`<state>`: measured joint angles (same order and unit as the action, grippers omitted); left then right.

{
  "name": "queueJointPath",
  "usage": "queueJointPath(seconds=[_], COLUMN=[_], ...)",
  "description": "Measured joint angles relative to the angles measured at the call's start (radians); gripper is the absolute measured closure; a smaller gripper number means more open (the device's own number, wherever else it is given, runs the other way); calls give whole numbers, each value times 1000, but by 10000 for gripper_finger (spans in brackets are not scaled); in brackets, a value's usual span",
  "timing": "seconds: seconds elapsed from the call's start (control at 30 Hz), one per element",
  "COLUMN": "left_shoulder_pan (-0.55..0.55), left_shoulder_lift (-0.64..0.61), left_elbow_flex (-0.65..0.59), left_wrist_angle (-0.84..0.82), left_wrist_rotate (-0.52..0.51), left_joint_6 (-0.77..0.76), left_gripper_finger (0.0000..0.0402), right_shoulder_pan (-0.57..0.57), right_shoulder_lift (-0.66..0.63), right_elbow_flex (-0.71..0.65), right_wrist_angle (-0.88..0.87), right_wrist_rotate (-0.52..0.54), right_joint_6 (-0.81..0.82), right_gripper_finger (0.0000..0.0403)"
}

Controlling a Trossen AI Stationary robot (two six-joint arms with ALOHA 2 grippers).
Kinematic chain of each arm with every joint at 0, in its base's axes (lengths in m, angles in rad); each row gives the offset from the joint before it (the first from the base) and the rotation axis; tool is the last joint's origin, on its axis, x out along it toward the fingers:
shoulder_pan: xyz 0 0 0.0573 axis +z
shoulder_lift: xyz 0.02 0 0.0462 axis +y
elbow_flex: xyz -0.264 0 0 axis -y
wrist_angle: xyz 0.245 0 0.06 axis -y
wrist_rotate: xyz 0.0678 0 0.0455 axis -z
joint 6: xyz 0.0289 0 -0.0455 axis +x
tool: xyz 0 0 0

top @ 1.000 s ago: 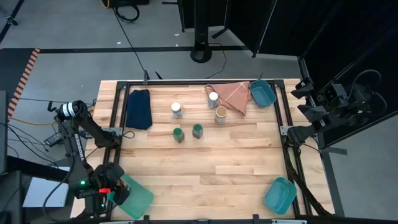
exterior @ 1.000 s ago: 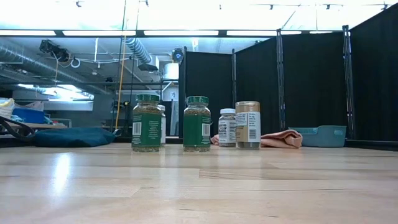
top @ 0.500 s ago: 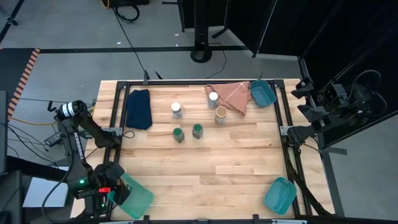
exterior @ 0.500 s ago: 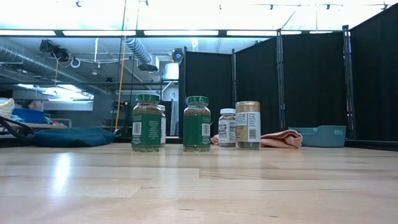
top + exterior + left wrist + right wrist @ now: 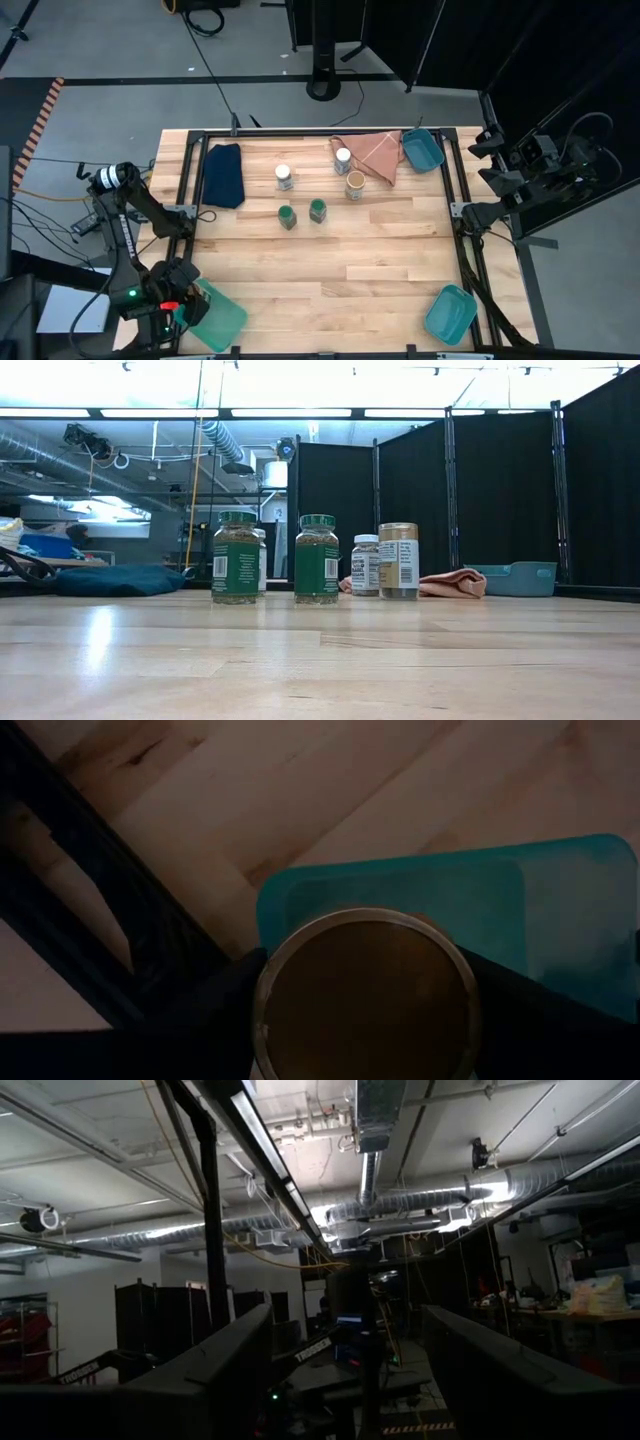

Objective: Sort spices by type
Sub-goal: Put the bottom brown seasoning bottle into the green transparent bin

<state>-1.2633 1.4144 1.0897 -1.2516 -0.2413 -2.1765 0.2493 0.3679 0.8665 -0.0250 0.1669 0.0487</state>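
Nothing on the table had shifted since a sec before; both arms sat just as they were.

L arm: left gripper (image 5: 365, 1020) hung at the table's 8 o'clock corner, over a teal bin (image 5: 225, 318). Its fingers (image 5: 215, 1010) were clamped on either side of the held tan-lid jar (image 5: 365, 995), seen lid-on in the left wrist view with the bin's floor right behind it. Whether the jar touched the bin, couldn't tell.

R arm: parked off the table's edge at approx 3 o'clock. Right gripper (image 5: 345, 1312) pointed up at the ceiling, fingers apart w/ nothing between them.

The other five jars stood upright on the far half of the table:
- green-lid pair (image 5: 287, 216) (image 5: 317, 209), just beside each other, a touch toward 11 o'clock from centre.
- second tan-lid jar (image 5: 355, 183) at approx 12 to 1 o'clock, w/ one white-lid jar (image 5: 343, 157) just beyond it at the edge of the pink cloth (image 5: 378, 152).
- other white-lid jar (image 5: 285, 176) at approx 11 o'clock, apart from its twin, near the navy cloth (image 5: 222, 175), which lay at 10 o'clock.

Two more bins: far bin (image 5: 422, 150) at the 1 to 2 o'clock corner, touching the pink cloth; near bin (image 5: 450, 312) at the 4 to 5 o'clock corner.
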Motion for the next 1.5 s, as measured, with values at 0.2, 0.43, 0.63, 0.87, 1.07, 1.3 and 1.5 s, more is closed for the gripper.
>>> queueJointPath(seconds=[0.2,0.43,0.63,0.87,1.07,1.3,1.5], left_shoulder_pan=[0,0,0,0,0,0,0], left_shoulder_lift=[40,82,85,85,85,84,84], left_elbow_flex=[0,0,0,0,0,1,27], left_wrist_angle=[4,2,3,15,27,30,25], left_wrist_rotate=[35,45,45,43,34,18,-28], left_joint_6=[2,1,0,0,-1,-1,-1], left_gripper_finger=[130,130,128,98,86,85,85], right_shoulder_pan=[0,0,0,0,0,0,0], right_shoulder_lift=[0,0,0,0,0,0,0], right_elbow_flex=[0,0,0,0,0,0,0], right_wrist_angle=[0,0,0,0,0,1,2], right_wrist_rotate=[0,0,0,0,0,0,0], right_joint_6=[0,0,0,0,-22,-51,-52], right_gripper_finger=[139,139,139,139,139,139,139])
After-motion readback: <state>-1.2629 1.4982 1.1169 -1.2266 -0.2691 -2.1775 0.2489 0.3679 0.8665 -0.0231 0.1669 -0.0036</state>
